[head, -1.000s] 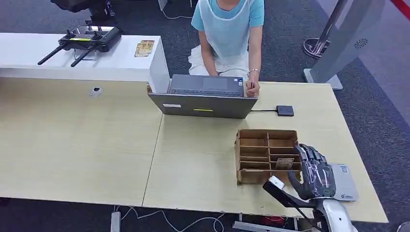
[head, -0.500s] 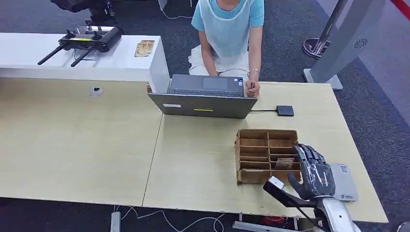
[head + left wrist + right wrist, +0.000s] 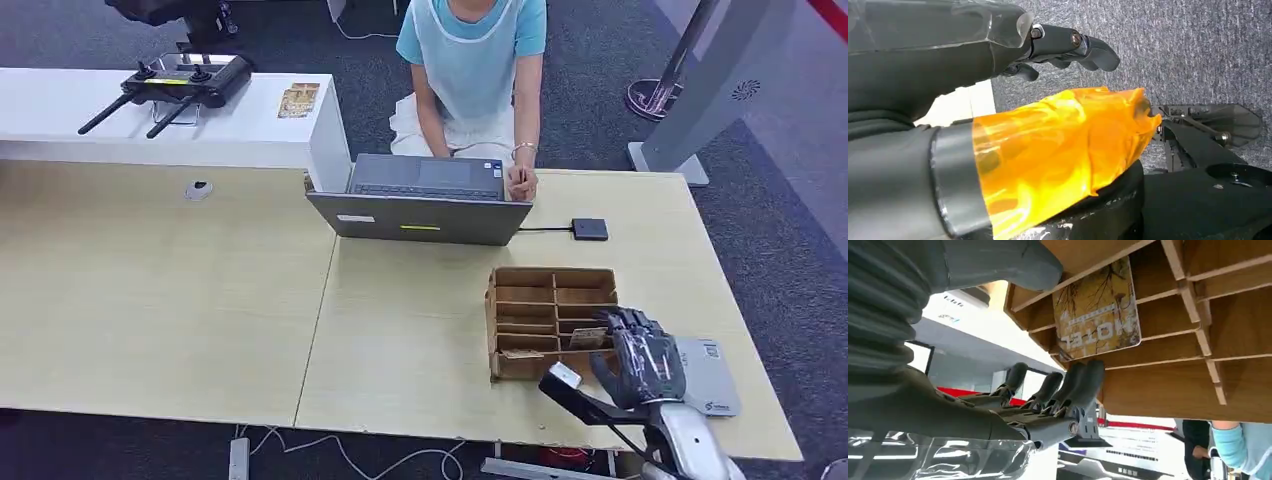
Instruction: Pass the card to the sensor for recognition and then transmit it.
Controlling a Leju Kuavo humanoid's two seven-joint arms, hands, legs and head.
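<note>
A yellow-brown card (image 3: 588,338) printed "HOTEL" (image 3: 1098,315) stands in a slot of the brown cardboard organizer (image 3: 545,278) on the table's right part. My right hand (image 3: 645,362) is at the organizer's near right corner. Its dark fingers (image 3: 1070,382) reach to just beside the card's edge, and the thumb lies on the other side of the divider; nothing is held between them. A flat grey sensor pad (image 3: 712,378) lies on the table right of that hand. My left hand (image 3: 1038,100), its thumb wrapped in orange film, hangs over grey carpet and holds nothing.
A person sits at the far side with a hand beside an open laptop (image 3: 425,200). A small black box (image 3: 590,228) is cabled to it. A white counter (image 3: 170,125) at back left carries a remote controller (image 3: 180,85). The table's near edge runs just below my right hand.
My right hand has drawn slightly toward the table's near edge and its fingers have bent further over the organizer's corner. The card still stands in its slot.
</note>
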